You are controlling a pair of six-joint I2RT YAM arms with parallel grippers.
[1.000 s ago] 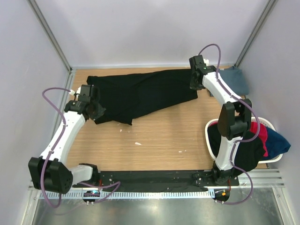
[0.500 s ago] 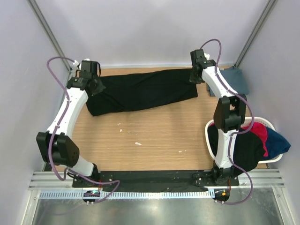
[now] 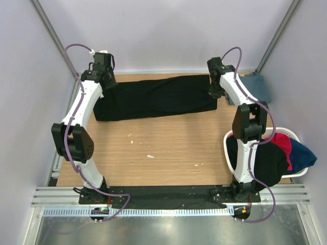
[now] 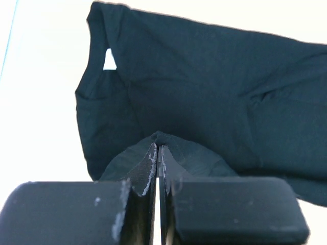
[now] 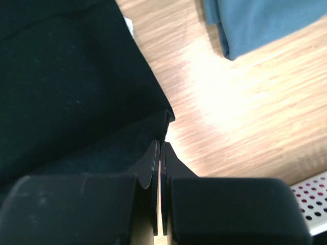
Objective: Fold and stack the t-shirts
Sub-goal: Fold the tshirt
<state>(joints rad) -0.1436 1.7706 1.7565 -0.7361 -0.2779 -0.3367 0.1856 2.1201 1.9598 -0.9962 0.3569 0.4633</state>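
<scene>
— Where do we see the black t-shirt (image 3: 158,97)?

— It lies along the far side of the tabletop (image 3: 168,148), folded into a long, narrow band that runs from left to right. From above, we see it with its ends held up off the wood, with one arm at each end.

— And what are we holding it with?

— On the left end, our left tool (image 4: 159,153) is clenched, fingers pressed together, with a small fold of the black cloth pinched between the tips. From that wrist we see the rest of the shirt spreading out beyond the fingers, one short sleeve toward the left.

— And the right side?

— Our right tool (image 5: 160,148) is also clenched. The near corner of the black cloth comes right down to its fingertips, and it grips the shirt there. The bare wood shows just to the right of that corner.

— Do we see the other shirts?

— Yes. The slate-blue t-shirt (image 3: 258,87) sits folded in the far right corner of the tabletop, just beside the right end of the black one but apart from it. From the right wrist we see its folded edge at the top of the view.

— And the rest?

— They are in the white basket (image 3: 227,145) at the right edge, near our right arm's base: a second black shirt (image 3: 265,163) draped over the front, a magenta-red shirt (image 3: 283,145) behind it, and a blue shirt (image 3: 304,155) hanging over the outer rim.
</scene>
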